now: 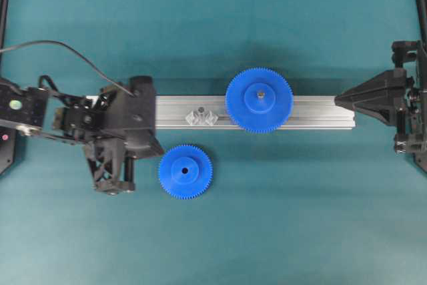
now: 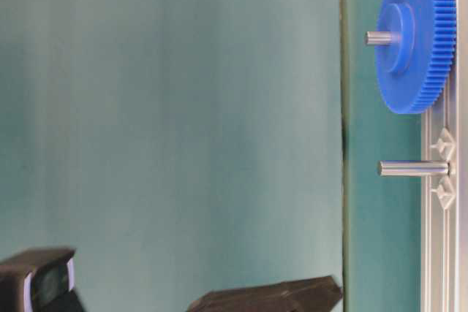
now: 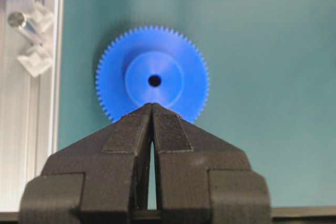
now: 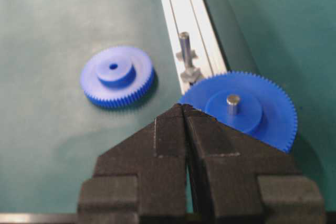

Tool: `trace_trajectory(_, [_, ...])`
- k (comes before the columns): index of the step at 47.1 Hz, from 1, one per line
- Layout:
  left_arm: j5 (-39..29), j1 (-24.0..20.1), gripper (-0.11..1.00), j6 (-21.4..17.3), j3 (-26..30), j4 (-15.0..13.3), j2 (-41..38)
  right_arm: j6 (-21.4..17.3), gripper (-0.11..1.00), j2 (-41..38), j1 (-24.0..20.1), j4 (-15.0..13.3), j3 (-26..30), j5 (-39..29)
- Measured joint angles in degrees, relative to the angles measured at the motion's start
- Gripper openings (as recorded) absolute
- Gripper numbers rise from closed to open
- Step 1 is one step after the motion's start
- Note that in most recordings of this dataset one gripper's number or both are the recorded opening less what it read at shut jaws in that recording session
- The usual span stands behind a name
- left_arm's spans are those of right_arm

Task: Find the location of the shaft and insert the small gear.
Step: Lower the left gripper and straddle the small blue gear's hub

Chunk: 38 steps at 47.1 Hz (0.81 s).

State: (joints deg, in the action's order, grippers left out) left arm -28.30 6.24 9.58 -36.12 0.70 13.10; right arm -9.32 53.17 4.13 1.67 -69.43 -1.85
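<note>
The small gear (image 1: 185, 172) is seen lying flat on the green bench (image 1: 280, 211), hub upward, just beside the near edge of the aluminium rail (image 1: 320, 112) and apart from it; nothing is touching it. The shaft (image 1: 200, 109) is found standing upright on the rail in its clear faceted mount (image 1: 209, 118), between the left arm and the large gear (image 1: 259, 100); the shaft is bare. The large gear is seated on the rail over its own grey pin (image 1: 261, 95), whose tip is seen above the hub.

The left gripper (image 3: 153, 107) is held just short of the small gear in the left wrist view; its fingers (image 3: 170, 129) are pressed together at the tips and nothing is gripped. The right gripper (image 4: 182, 107) is seen at the far right end of the rail in the overhead view; its fingers (image 4: 207, 135) are likewise closed on nothing, with the large gear just ahead of them in the right wrist view.
</note>
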Motion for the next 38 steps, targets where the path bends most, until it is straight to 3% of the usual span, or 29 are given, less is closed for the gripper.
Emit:
trace_trajectory(11, [-3.52,0.18,0.0,-1.32,3.69,0.18,-4.75,-0.09,0.02,0.09,0.0,0.0,-0.62,0.09])
trace_trajectory(38, [-3.69,0.18,0.0,-2.81,8.44,0.26,-12.48,-0.7,0.01,0.62,0.18,0.0,-1.32,0.09])
